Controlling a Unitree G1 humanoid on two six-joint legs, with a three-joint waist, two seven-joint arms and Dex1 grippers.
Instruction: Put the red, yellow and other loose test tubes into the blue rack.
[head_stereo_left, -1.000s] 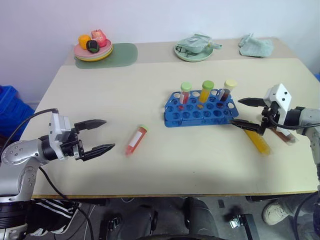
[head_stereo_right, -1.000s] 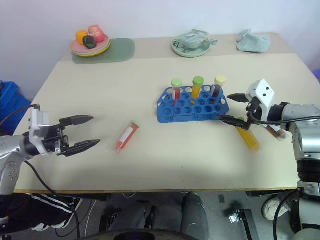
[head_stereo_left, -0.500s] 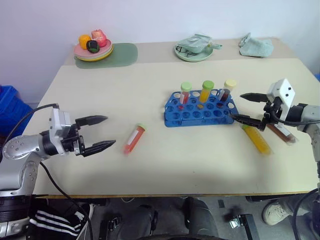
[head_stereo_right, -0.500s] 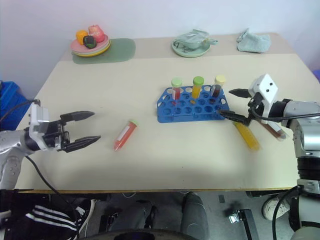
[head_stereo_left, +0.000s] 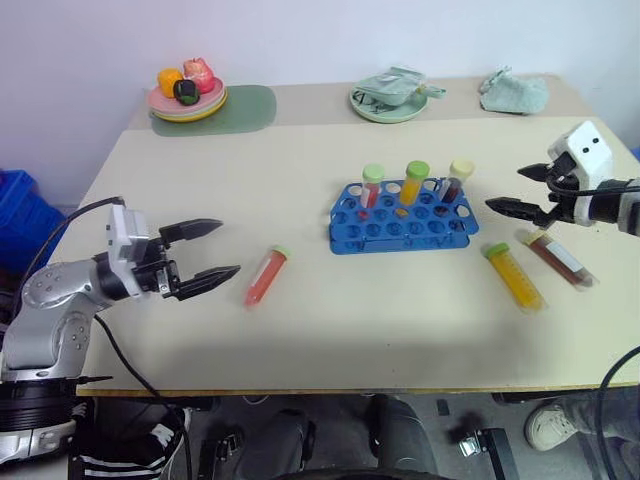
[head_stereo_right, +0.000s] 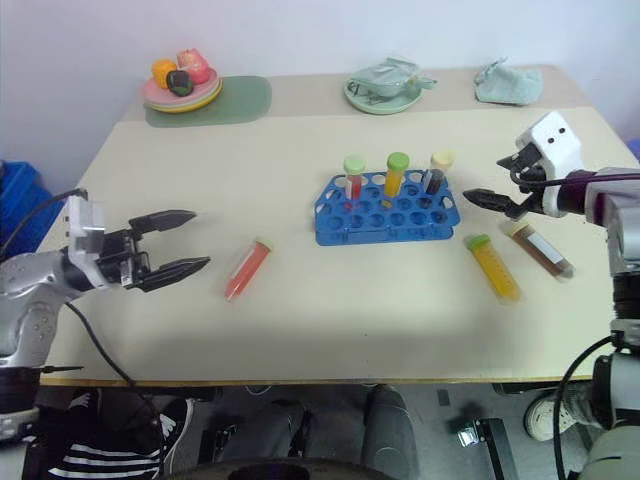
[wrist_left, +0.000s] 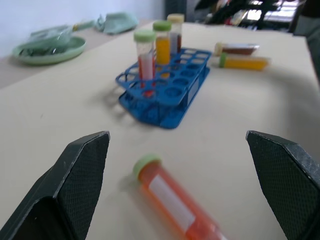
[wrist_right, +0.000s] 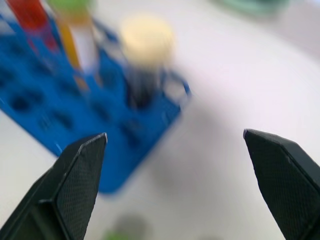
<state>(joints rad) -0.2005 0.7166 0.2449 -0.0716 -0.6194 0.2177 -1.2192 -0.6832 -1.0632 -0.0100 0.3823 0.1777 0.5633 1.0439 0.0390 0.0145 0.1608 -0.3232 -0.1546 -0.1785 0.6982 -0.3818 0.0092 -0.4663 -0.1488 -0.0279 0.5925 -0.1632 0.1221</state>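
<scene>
I see the bright blue plastic tube rack (head_stereo_left: 403, 217) sitting near the middle of the beige table (head_stereo_left: 300, 340), a little toward its right edge. Three capped clear tubes stand upright in the rack's far row: a red one with a pale green cap (head_stereo_left: 371, 186), a yellow-orange one with a green cap (head_stereo_left: 413, 182) and a dark brownish one with a pale yellow cap (head_stereo_left: 455, 179).

Three loose tubes lie flat on the tabletop. A red tube with a pale green cap and white label (head_stereo_left: 266, 277) lies left of the rack, toward the front edge. A yellow-orange tube with a green cap (head_stereo_left: 514, 275) lies right of the rack, and a dark brownish-red tube with a pale yellow cap (head_stereo_left: 560, 257) lies just beside it, nearer the right edge — the two are close but apart.

My left gripper (head_stereo_left: 214, 249) hovers over the left part of the table with its black fingers spread wide and nothing between them; the loose red tube lies just past its tips. My right gripper (head_stereo_left: 518, 188) hangs above the table near the rack's right end, fingers likewise wide apart and empty — in the right wrist view the dark tube in the rack sits between them, some way ahead.

Along the far edge I see a pink plate with toy food (head_stereo_left: 187, 100) on a green mat (head_stereo_left: 250, 105), a pale green dish (head_stereo_left: 388, 103) and a crumpled green cloth (head_stereo_left: 512, 92).
</scene>
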